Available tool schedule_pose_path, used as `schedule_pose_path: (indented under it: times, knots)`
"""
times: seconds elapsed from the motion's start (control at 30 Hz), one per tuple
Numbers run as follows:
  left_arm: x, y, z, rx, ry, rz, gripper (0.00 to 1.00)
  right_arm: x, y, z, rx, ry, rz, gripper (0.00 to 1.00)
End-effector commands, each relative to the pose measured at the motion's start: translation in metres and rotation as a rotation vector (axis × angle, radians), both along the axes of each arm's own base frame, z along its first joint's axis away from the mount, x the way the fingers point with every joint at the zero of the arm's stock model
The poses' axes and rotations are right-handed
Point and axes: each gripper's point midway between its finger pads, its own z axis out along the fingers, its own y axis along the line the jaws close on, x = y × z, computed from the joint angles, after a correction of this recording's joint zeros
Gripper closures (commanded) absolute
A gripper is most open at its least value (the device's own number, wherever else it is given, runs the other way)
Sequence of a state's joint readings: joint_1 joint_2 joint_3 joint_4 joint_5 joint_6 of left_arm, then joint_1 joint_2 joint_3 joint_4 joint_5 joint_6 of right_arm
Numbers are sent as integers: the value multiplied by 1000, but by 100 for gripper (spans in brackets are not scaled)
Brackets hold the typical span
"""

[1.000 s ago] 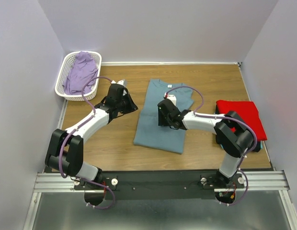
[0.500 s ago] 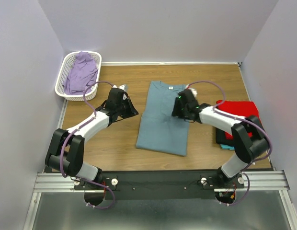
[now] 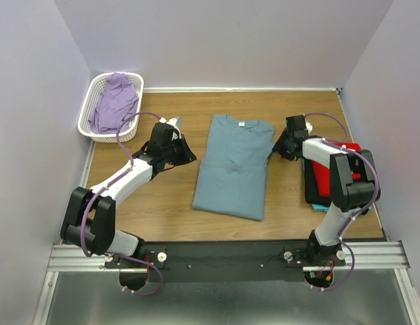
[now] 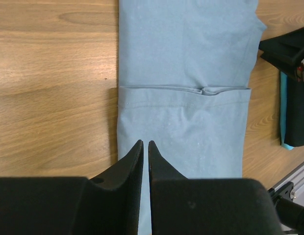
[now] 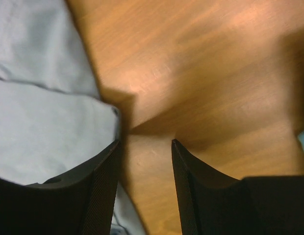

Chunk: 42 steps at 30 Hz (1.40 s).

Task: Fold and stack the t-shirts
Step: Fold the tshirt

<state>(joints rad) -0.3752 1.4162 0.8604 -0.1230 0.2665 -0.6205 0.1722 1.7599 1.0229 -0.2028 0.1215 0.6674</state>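
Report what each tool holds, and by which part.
Nothing is held. The left tool is shut and empty beside the blue-grey shirt. The right tool is open over the table at the shirt's edge.

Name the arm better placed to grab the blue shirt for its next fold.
Right. The right gripper is open at the sleeve edge of the blue shirt; the left gripper is shut and stands apart from the shirt.

From high beyond its near hem, the top camera looks steeply down on the whole blue-grey t-shirt (image 3: 232, 166). The left wrist camera looks down on it from nearer. The right wrist camera hangs closest, over its right edge. All three views share that edge.
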Motion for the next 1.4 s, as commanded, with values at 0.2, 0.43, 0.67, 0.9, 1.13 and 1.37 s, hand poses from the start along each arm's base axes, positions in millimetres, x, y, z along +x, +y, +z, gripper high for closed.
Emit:
schedule_pose_path:
  times: [0.2,0.43,0.67,0.9,1.13,1.37]
  knots:
    - [-8,1,11,-11,-44,-27,85,35,12,0,84,-73,-11,47]
    - [-10,1,6,-10,-34,-21,85,33,17,-6,115,-68,-16,52]
    - [-8,1,0,-9,-19,-18,85,29,11,18,99,-132,-30,57]
    - [-8,-2,-3,-18,-10,-20,85,40,16,7,101,-113,-6,76]
    - [-10,0,-7,-13,-2,-13,85,46,20,18,116,-139,9,89]
    - [-10,-2,-9,-17,3,-16,85,52,34,34,136,-175,60,93]
